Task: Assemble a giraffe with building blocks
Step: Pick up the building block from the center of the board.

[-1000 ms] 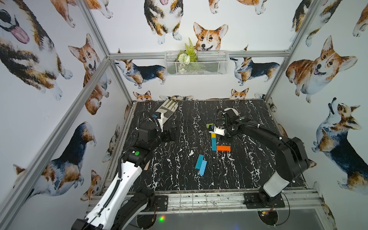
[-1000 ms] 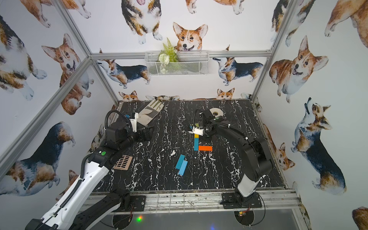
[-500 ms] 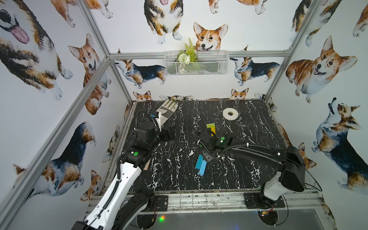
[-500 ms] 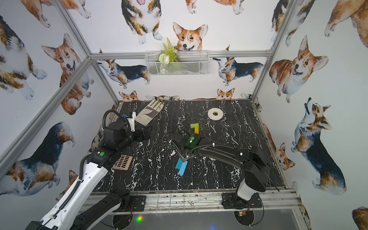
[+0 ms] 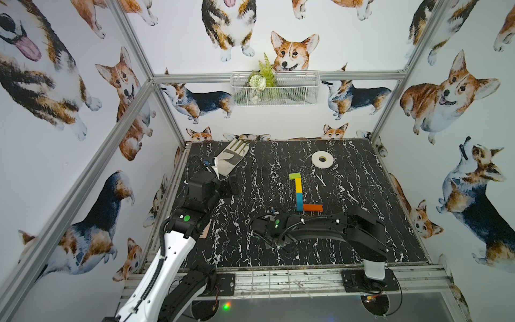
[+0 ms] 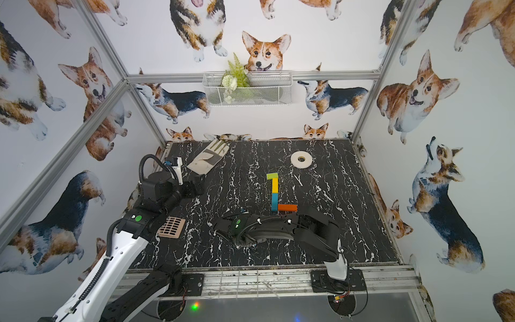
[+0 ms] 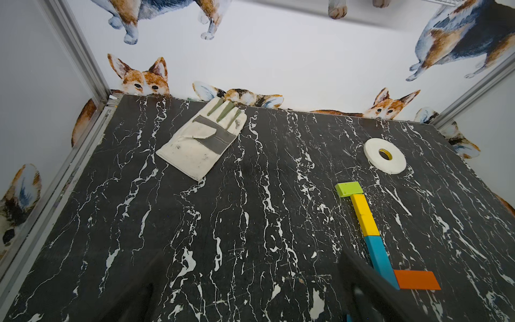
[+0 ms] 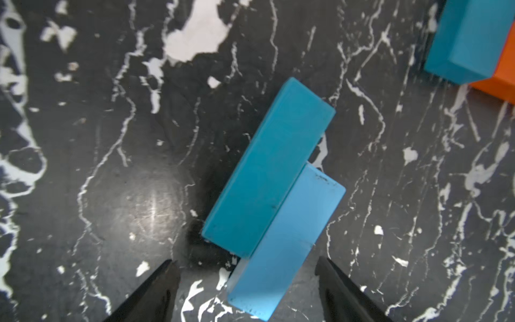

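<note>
Hovering over 2 smooth rectangular touching blue bars [image 8: 267, 167]: spread right fingers [image 8: 156, 292].

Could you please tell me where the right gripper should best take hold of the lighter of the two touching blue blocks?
I would grip the lighter blue block across its width at the end nearest the right gripper, coming down from above: there it juts clear of the darker blue block touching its long side.
</note>
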Motion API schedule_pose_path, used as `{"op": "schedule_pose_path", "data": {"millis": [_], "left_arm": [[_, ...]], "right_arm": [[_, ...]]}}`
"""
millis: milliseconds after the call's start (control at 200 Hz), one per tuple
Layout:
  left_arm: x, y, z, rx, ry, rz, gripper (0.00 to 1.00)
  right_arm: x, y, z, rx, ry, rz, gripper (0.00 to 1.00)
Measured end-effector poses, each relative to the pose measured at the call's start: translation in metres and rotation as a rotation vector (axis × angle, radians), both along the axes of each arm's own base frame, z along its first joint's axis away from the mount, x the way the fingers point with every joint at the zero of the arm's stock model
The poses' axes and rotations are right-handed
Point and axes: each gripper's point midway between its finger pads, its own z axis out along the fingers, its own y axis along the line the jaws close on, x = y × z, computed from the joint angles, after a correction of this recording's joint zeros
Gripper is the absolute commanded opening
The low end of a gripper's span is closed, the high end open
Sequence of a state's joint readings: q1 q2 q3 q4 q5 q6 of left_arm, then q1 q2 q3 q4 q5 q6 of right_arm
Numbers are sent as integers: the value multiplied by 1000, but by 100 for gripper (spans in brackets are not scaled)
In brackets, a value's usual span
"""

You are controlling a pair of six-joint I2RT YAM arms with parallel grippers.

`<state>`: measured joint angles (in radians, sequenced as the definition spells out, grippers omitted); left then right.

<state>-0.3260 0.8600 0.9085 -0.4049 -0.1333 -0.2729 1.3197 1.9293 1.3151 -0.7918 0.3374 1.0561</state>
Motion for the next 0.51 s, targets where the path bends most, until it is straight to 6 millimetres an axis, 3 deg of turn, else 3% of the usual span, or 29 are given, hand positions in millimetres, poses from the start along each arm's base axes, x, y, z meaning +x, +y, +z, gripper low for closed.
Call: {"op": "schedule_pose_path", "data": {"millis": [506], "left_arm": [[0, -1, -1, -1, 3, -4, 100]], "right_arm": [[-5, -44, -10, -6, 0, -58, 80]]}}
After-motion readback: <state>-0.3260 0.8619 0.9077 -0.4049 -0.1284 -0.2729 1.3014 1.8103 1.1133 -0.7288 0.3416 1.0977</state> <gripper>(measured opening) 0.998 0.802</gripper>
